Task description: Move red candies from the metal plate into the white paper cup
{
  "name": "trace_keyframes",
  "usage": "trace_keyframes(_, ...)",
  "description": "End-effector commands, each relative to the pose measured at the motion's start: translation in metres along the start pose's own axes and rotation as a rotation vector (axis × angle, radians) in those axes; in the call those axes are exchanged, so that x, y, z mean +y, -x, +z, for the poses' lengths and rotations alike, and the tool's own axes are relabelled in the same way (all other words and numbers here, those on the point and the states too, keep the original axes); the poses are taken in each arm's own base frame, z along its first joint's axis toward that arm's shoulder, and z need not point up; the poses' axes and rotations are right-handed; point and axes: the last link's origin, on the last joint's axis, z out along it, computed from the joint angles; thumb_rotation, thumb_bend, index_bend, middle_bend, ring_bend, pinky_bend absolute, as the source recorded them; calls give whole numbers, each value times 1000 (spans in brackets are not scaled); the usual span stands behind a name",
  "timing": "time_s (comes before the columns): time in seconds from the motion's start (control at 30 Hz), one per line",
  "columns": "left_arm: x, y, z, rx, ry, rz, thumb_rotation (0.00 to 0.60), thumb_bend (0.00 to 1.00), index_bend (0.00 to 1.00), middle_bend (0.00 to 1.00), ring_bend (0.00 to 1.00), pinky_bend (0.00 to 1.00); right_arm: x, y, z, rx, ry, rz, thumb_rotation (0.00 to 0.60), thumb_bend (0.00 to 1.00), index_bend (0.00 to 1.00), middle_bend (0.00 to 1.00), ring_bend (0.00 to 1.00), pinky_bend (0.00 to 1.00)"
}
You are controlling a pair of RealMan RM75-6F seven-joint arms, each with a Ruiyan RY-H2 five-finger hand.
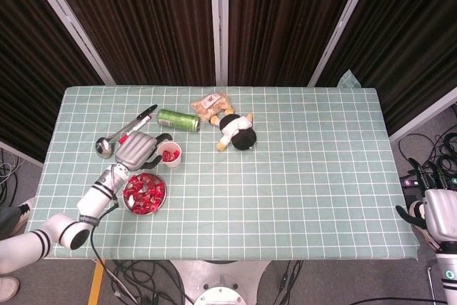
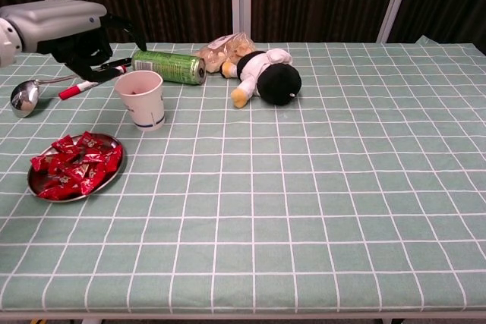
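From the head view I saw my left hand [image 1: 137,149] hovering in the left part of the frame, just beside the white paper cup [image 1: 170,154] and above the upper edge of the round metal plate [image 1: 145,194]. In the chest view that hand [image 2: 67,29] sat at the upper left, its dark fingers [image 2: 115,24] loosely spread and gripping nothing. Red candy [image 1: 171,155] lay inside the cup, and a heap of red wrapped candies [image 2: 74,165] filled the plate, which rested at the lower left of the chest view, near the cup [image 2: 141,99] but apart from it.

My right hand [image 1: 433,213] hung at the lower right edge of the head view, off the green checked tablecloth [image 1: 307,169]; I could not tell how its fingers lay.

Behind the cup lay a green metal can [image 2: 168,66] on its side, a red and white marker [image 2: 95,81] and a steel ladle [image 2: 26,94]. A black and white plush doll [image 2: 270,73] lay near the centre top, touching a clear bag of snacks [image 2: 225,48].
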Motion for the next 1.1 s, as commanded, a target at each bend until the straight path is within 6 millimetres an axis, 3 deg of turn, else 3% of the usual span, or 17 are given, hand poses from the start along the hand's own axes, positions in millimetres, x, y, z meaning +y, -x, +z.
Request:
trace_keyframes(0.03, -11, -8, -26, 50, -28, -32, 600, 394, 318, 935, 876, 1000, -1, 0, 0, 2, -6, 0, 600, 89, 33, 265, 69, 234)
trace_keyframes(0.13, -25, -3, -53, 53, -65, -32, 600, 362, 342, 922, 864, 1000, -2, -1, 0, 2, -10, 1, 600, 89, 34, 265, 69, 234)
trace_keyframes(0.27, -38, 20, -79, -20, -112, 17, 600, 310, 406, 914, 857, 1000, -2, 0, -1, 0, -13, 4, 600, 88, 34, 265, 70, 236)
trace_keyframes(0.37, -43, 38, -86, -88, -134, 43, 600, 282, 421, 913, 856, 1000, -2, 0, 0, 0, -16, 3, 600, 89, 33, 265, 70, 237)
trace_keyframes(0.57, -47, 59, -78, -140, -119, 108, 600, 279, 446, 922, 857, 1000, -4, -2, 0, 4, -19, 0, 600, 88, 33, 265, 69, 237)
trace_keyframes(1.1, -50, 83, -62, -176, -71, 197, 600, 280, 475, 934, 858, 1000, -8, -2, -1, 2, -10, -8, 600, 88, 34, 266, 70, 239)
